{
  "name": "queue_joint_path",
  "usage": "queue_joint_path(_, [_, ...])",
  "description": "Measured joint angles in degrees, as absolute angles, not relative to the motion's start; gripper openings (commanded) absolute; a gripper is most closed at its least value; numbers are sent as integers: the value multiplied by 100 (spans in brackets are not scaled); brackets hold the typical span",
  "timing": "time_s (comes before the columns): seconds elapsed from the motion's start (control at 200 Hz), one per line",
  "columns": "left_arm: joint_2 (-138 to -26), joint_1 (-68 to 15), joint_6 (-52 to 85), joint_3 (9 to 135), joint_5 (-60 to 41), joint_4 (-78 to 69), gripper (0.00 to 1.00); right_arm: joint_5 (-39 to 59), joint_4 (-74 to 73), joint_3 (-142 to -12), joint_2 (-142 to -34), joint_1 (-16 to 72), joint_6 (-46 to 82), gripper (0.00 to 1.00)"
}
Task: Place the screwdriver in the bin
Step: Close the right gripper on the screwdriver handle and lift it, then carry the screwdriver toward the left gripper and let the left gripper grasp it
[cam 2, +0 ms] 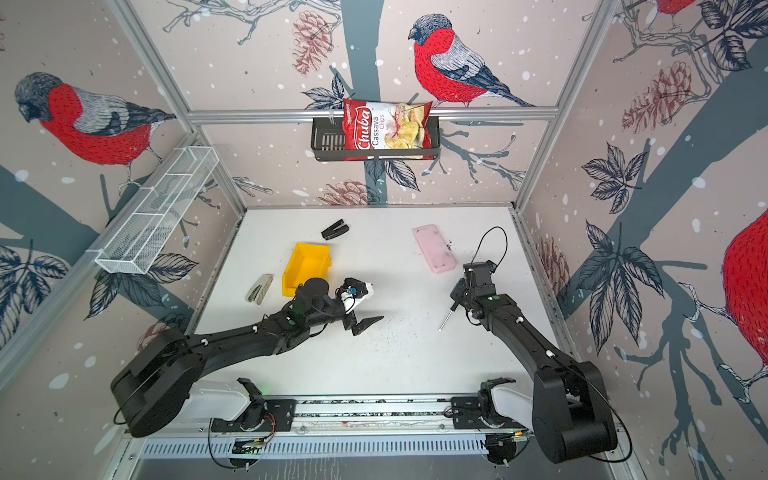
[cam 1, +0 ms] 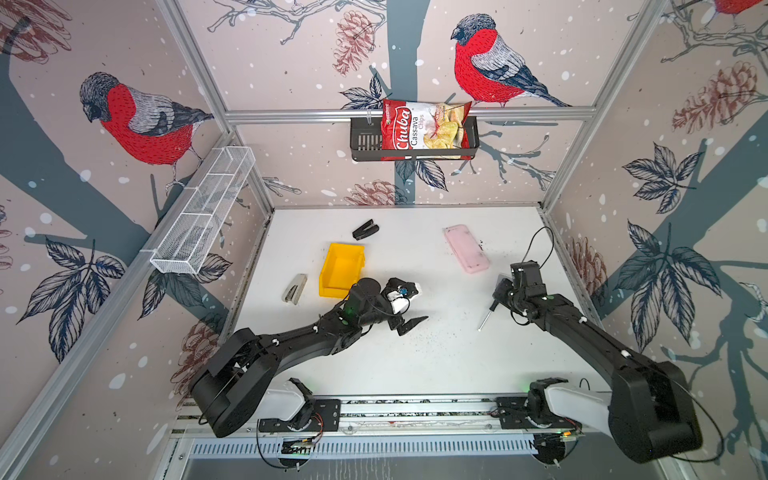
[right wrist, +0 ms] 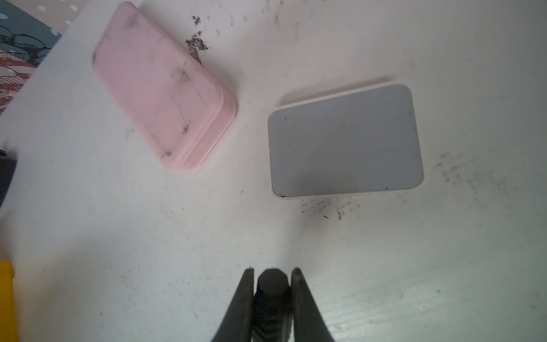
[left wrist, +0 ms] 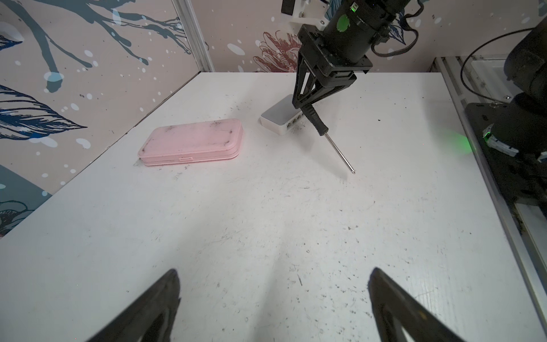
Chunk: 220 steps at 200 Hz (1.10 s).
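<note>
The screwdriver (cam 1: 487,316) (cam 2: 449,316) (left wrist: 325,133) has a black ribbed handle and a thin metal shaft. It hangs tilted, tip down and close to the white tabletop. My right gripper (cam 1: 495,303) (cam 2: 456,304) (left wrist: 305,107) (right wrist: 272,271) is shut on its handle (right wrist: 272,285). The yellow bin (cam 1: 340,270) (cam 2: 306,268) stands open-topped on the left half of the table, well to the left of the screwdriver. Just right of the bin my left gripper (cam 1: 415,307) (cam 2: 374,305) (left wrist: 273,271) is open, with nothing between its fingers (left wrist: 165,296).
A pink case (cam 1: 466,248) (right wrist: 162,88) and a small grey-white box (left wrist: 281,117) (right wrist: 344,142) lie near the right gripper. A black stapler (cam 1: 365,230) sits behind the bin and a grey stapler (cam 1: 295,289) to its left. A white wire tray (cam 1: 203,216) and a black basket (cam 1: 365,141) holding a chips bag hang on the walls.
</note>
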<state>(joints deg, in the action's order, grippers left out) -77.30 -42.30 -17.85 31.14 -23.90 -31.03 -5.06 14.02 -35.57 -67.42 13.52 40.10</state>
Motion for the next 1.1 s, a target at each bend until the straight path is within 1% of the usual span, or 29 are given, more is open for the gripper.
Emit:
queue_joint_path(0.21, [-7745, -4228, -1356, 3253, -2233, -3122, 97, -342, 1227, -3804, -6598, 1457, 3745, 1])
queue_joint_path(0.5, [-7736, -4145, -705, 3271, -2036, -3328, 97, 126, 969, -4152, -6552, 1568, 3409, 0])
queue_joint_path(0.745, [-7808, -3658, 589, 3293, -2001, -3769, 97, 744, 561, -4438, -6532, 1806, 3118, 0])
queue_joint_path(1.101, [-7767, -3387, 1782, 3299, -2274, -4169, 97, 1490, 10, -5065, -6893, 2237, 2698, 1])
